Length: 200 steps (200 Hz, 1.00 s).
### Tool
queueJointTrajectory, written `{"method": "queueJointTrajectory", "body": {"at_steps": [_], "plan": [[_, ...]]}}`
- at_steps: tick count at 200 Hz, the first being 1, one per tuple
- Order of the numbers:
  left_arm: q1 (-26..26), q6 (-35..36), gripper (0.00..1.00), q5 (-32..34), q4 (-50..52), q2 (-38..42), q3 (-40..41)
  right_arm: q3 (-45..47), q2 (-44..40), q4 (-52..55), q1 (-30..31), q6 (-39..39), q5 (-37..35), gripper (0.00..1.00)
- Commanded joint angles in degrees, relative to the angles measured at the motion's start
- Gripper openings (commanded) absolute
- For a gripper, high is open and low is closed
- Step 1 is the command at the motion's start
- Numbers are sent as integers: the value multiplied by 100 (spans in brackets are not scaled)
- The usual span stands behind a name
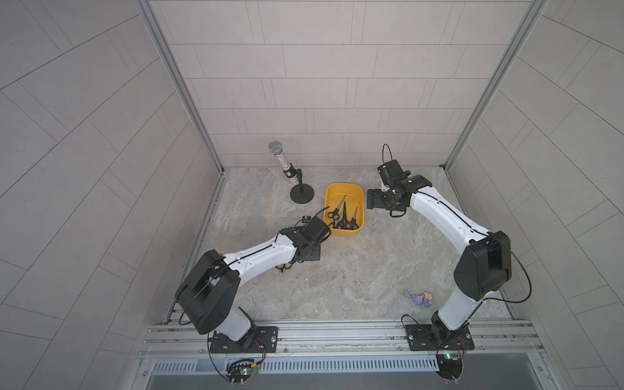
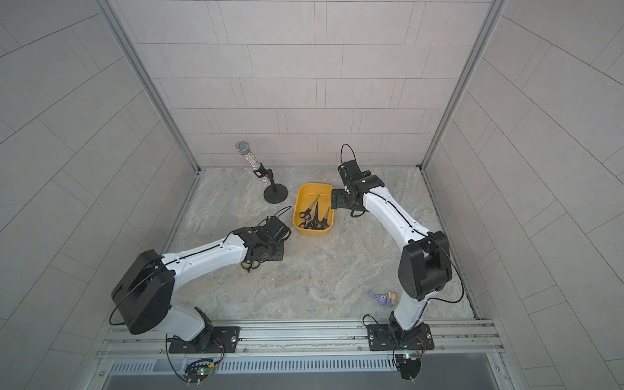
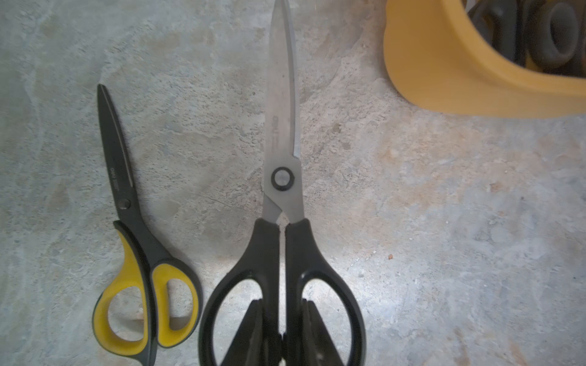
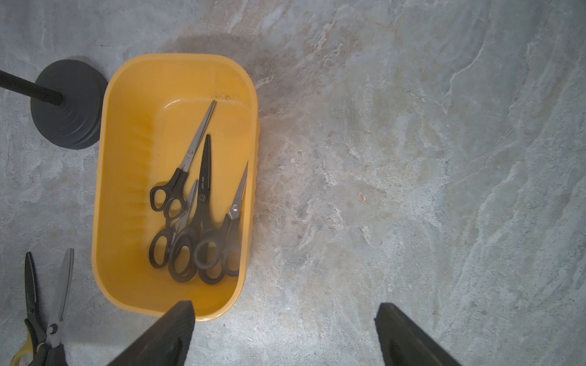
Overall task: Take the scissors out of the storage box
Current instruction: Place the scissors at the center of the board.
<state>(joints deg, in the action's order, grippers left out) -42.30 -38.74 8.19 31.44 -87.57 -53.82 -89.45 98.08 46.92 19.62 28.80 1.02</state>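
Scissors (image 4: 203, 196) look stiff, light, slick; my left jaws pinch a black pair (image 3: 282, 177) between its handle loops, lower centre; right jaws spread near the box (image 4: 126, 158).

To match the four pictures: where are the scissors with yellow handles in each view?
A top view: the yellow-handled scissors peek out under the left arm.
A top view: same place.
Left wrist: whole pair, beside the big black scissors.
Right wrist: at the picture's edge, partly cut off.
Shared landmark: the yellow box, near the pair in all views.
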Motion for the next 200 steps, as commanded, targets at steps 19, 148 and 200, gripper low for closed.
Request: {"method": "queueJointTrajectory", "body": {"at_steps": [19,148,200], "plan": [[-41,-387,0,-247,-93,-112,251,16,-20,120,64,38,-117,94],[-86,-404,0,-533,-561,-392,667,60,-141,128,278,82,-186,94],[-87,-379,26,-546,-502,-412,630,59,-123,128,277,78,-192,94]]}}
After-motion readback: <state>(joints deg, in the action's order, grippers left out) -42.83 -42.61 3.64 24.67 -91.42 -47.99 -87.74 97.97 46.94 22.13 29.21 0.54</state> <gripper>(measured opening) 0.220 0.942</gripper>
